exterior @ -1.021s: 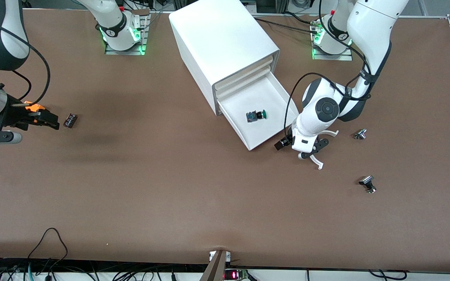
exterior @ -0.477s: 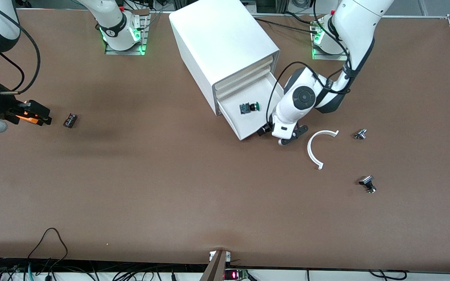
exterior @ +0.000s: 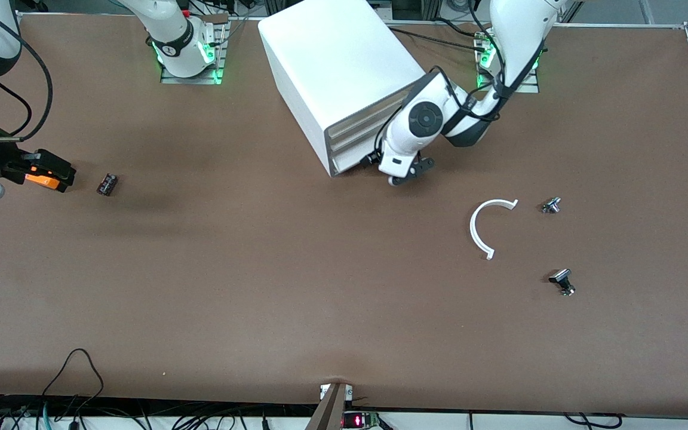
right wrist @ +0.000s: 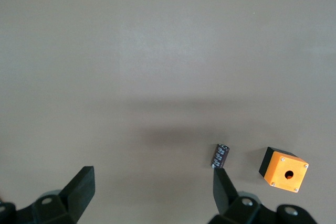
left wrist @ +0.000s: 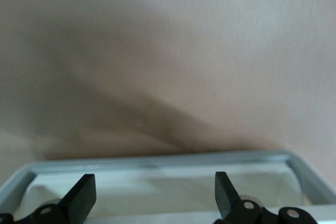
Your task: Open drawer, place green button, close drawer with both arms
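Brown table (exterior: 260, 286) is loaded w/ white cabinet (exterior: 338, 65), white C-shaped piece (exterior: 480, 230), 2 small metal parts (exterior: 551, 205) (exterior: 562, 280), black capacitor (exterior: 107, 184), orange cube (right wrist: 284, 169).

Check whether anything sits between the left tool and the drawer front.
Nothing visible does. The open left tool is right at the drawer front, which is nearly flush with the cabinet; the left wrist view shows a strip of tray out. The right tool, open, waits by the orange cube.

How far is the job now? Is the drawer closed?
Done, apparently: the drawer sits about flush with the upper ones, button out of sight. In hand: left gripper, open, at its front. Right gripper waits open near the orange cube. Left: withdraw.
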{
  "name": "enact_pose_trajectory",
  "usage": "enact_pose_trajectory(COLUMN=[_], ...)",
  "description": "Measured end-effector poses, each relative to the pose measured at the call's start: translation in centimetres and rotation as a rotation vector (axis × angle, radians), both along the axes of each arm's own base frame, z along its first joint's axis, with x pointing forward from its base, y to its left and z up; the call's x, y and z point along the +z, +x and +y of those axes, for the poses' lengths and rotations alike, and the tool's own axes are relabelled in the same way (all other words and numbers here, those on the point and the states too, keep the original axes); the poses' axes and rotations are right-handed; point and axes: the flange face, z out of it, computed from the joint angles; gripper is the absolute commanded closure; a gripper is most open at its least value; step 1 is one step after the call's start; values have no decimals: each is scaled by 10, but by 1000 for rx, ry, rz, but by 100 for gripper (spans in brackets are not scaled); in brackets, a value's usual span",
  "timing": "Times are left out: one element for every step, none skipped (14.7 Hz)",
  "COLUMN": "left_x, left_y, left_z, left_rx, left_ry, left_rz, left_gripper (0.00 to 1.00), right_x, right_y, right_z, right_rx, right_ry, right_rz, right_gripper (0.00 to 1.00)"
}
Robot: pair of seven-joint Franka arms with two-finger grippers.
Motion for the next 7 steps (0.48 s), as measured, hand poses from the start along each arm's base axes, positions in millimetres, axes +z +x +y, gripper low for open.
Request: enact_pose_trajectory(left_x=[1, 1, 1, 1, 4, 8, 14], left_y=[-5, -6, -6, -5, -2, 1, 5], left_z=[-3, -2, -1, 1, 3, 6, 9], left_rx=[-10, -12, -11, -8, -3, 3, 11], left_ry=[0, 2, 3, 4, 4, 3, 1], left_rz=[2, 3, 4, 3, -3, -12, -25], left_gripper=[0, 0, 0, 0, 0, 0, 0], right_x=[0, 0, 0, 1, 2, 3, 3], right_y=[0, 0, 0, 0, 0, 0, 0], right_z=[0, 0, 0, 0, 1, 1, 1], right_rx=[0, 0, 0, 0, 1, 1, 1], right_ry=[0, 0, 0, 0, 0, 0, 0], right_rz=[2, 3, 3, 1, 0, -2, -2], right_gripper=[0, 0, 0, 0, 0, 0, 0])
